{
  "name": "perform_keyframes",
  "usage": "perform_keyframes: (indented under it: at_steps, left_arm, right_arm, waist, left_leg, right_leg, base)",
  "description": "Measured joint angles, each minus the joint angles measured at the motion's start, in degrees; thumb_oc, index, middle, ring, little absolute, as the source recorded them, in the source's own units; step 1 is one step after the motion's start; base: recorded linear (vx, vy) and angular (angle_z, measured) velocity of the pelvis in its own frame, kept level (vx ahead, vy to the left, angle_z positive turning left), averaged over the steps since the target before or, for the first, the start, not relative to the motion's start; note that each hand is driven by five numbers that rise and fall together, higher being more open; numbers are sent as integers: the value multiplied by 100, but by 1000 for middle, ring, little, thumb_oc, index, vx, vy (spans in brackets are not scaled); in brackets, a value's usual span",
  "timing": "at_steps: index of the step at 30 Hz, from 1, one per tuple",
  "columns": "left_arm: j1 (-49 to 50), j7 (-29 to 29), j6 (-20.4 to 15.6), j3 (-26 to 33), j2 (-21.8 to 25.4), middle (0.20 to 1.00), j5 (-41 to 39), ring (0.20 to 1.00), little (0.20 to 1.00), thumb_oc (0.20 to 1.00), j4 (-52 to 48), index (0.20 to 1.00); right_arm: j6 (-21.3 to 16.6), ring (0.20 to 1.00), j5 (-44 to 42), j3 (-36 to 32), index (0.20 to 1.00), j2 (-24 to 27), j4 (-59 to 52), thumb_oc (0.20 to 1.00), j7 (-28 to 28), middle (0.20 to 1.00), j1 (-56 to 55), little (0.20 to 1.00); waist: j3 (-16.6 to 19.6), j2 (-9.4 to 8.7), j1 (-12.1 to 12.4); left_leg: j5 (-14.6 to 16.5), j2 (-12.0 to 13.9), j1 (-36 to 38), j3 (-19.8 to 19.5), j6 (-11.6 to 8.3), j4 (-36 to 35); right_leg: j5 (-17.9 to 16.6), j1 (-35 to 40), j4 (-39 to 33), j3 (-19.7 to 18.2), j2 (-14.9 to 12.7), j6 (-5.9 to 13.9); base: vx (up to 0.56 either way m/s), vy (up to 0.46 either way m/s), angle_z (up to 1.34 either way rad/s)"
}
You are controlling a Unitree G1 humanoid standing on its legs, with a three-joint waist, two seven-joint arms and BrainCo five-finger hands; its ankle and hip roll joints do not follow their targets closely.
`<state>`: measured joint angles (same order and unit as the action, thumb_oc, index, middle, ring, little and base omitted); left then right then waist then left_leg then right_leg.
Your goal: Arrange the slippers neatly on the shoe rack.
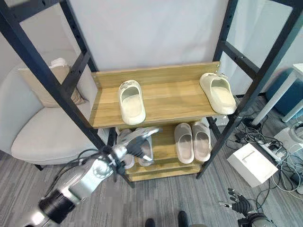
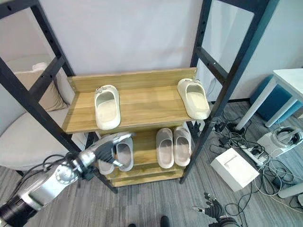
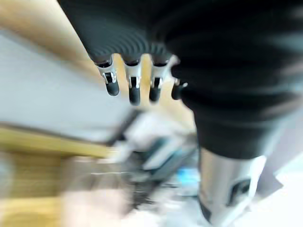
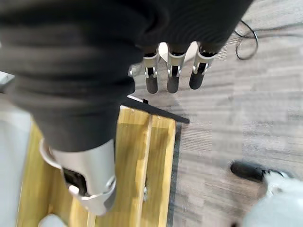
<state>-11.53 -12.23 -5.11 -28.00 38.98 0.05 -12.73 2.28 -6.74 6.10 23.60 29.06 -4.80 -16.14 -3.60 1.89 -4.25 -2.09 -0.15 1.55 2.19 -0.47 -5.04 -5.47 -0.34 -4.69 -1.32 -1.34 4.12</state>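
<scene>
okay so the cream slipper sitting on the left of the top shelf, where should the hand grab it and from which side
Take the left cream slipper by its closed toe strap, at the far end toward the wall. Its open heel points to the shelf's front edge, so come from the front and above, fingers sliding into the opening, thumb over the strap.

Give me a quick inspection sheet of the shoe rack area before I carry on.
Surface: wooden shoe rack in a black frame, two shelves in view.
Job's things: upper shelf, cream slipper on the left and cream slipper on the right, far apart. Lower shelf, beige pair side by side on the right; grey slippers on the left, partly behind the left hand.
Clutter: white box on the floor right of the rack.
Hands: left hand at the lower shelf's left side, fingers straight; right hand low by the floor, open.
Cables: tangle with a power strip at right.
Surroundings: armchair with cushion at left.
</scene>
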Motion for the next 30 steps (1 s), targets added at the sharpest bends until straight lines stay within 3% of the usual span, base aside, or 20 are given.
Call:
perform_keyframes:
  at_steps: [2, 4, 8, 12, 13, 16, 18, 20, 25, 30]
  left_arm:
    - [8, -97, 163, 38, -229, 1000, -614, 1000, 1000, 1000, 63, 1000]
    - [113, -79, 303, 974, -992, 1000, -1957, 1000, 1000, 1000, -19, 1000]
    - [126, 532, 303, 1983, -1293, 1000, -2358, 1000, 1000, 1000, 292, 1000]
    - [-59, 1456, 215, 2736, -1477, 1000, -1599, 1000, 1000, 1000, 821, 1000]
    - [-90, 1761, 216, 2774, -1391, 1000, -1034, 1000, 1000, 1000, 901, 1000]
    - [-209, 2507, 224, 2714, -922, 1000, 401, 1000, 1000, 1000, 987, 1000]
    - [-730, 2925, 322, 2299, -234, 1000, 1401, 1000, 1000, 1000, 1575, 1000]
    - [-1194, 3217, 483, 2002, -28, 1000, 2037, 1000, 1000, 1000, 2006, 1000]
    - [-1697, 3524, 802, 1608, 57, 1000, 2829, 1000, 1000, 1000, 2536, 1000]
    - [-1822, 3570, 955, 1415, 46, 1000, 2869, 1000, 1000, 1000, 2714, 1000]
  right_arm:
    - [8, 1000, -2, 21, 1000, -77, -1, 1000, -71, 1000, 14, 1000]
    - [25, 1000, -14, 19, 1000, -227, -24, 1000, -203, 1000, 72, 1000]
    - [50, 1000, -15, 56, 1000, -323, -13, 1000, -232, 1000, 176, 1000]
    - [50, 1000, -13, 233, 1000, -382, 38, 1000, -222, 1000, 180, 1000]
    - [47, 1000, -13, 261, 1000, -386, 105, 1000, -206, 1000, 179, 1000]
    - [32, 1000, -18, 278, 1000, -386, 226, 1000, -148, 1000, 155, 1000]
    - [-45, 1000, -96, 308, 1000, -352, 219, 1000, -112, 1000, 65, 1000]
    - [-91, 1000, -174, 348, 1000, -306, 198, 1000, -59, 1000, 40, 1000]
    - [-108, 1000, -257, 449, 1000, -276, 194, 1000, -18, 1000, -38, 1000]
    - [-122, 1000, -353, 450, 1000, -275, 139, 1000, 12, 1000, -65, 1000]
  waist:
    - [6, 35, -13]
    - [-1, -6, 7]
    - [10, -38, 42]
    - [55, -110, 33]
    - [65, -131, 34]
    - [87, -172, 33]
    - [96, -187, 3]
    - [104, -181, -5]
    - [106, -171, -121]
    - [106, -170, -182]
  left_leg:
    - [-13, 25, 19, -6, -16, 6]
    - [-32, 42, 32, -103, -39, 5]
    - [-29, 40, 54, -183, -38, 4]
    - [-35, 46, 43, -223, -45, 4]
    - [-36, 45, 42, -228, -44, 5]
    - [-55, 41, 42, -226, -15, 5]
    - [-34, 42, 48, -211, -45, 4]
    - [-33, 41, 53, -198, -47, 3]
    - [-38, 45, 40, -172, -40, 3]
    - [-51, 47, -56, -117, -21, 3]
  right_leg:
    - [3, -4, 0, 10, 18, -12]
    - [14, 56, -1, 133, 32, -39]
    - [42, 113, -1, 189, 30, -47]
    - [54, 117, -18, 268, 32, -64]
    - [57, 119, -31, 266, 31, -69]
    - [63, 123, -32, 271, 25, -73]
    - [70, 128, -33, 274, 27, -78]
    - [68, 127, -32, 262, 25, -75]
    - [63, 95, -32, 244, 31, -75]
    - [43, -27, -32, 147, 37, -65]
  base:
    - [45, -45, 5]
    - [53, -52, 21]
    - [26, -33, 12]
    - [16, -22, 6]
    - [17, -9, 5]
    - [29, -12, 2]
    - [0, 0, 0]
    - [8, -2, -2]
    - [5, -3, -5]
    - [1, -6, -7]
